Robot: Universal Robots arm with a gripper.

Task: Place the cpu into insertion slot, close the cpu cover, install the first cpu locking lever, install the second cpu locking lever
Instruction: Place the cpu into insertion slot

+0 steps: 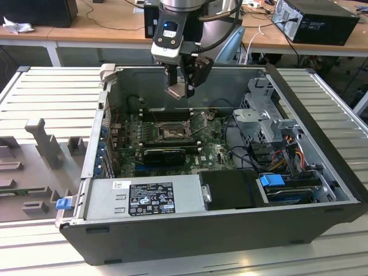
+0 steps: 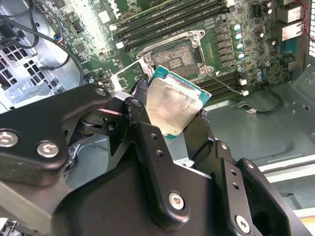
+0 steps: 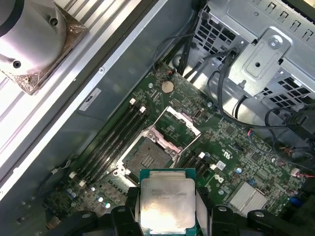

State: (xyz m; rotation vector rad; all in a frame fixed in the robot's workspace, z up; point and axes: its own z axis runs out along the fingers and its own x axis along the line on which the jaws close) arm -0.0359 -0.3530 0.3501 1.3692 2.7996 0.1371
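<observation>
Carrying the cpu in the gripper, high over the open computer case in the exterior view, at roughly twelve o'clock from the insertion slot and well apart from it. Down on the green motherboard, slot bare, with the cpu cover tipped up at about two o'clock of it.

Turning to the second wrist view: fingers clamped on opposite edges of the cpu, pale metal face outward, chip tilted rather than level. Beyond it the insertion slot, dark and empty inside its silvery rim; near that, a thin wire lever swung out away from the rim.

Moving to the first wrist view: same grip, cpu pinched by the fingers, hovering clear of the insertion slot; cpu cover swung open just beside the slot.

Judging by all this: first step under way, not finished, with the chip in hand but not seated. Left, by the look of it: seating the chip, shutting the cover, hooking both levers.
</observation>
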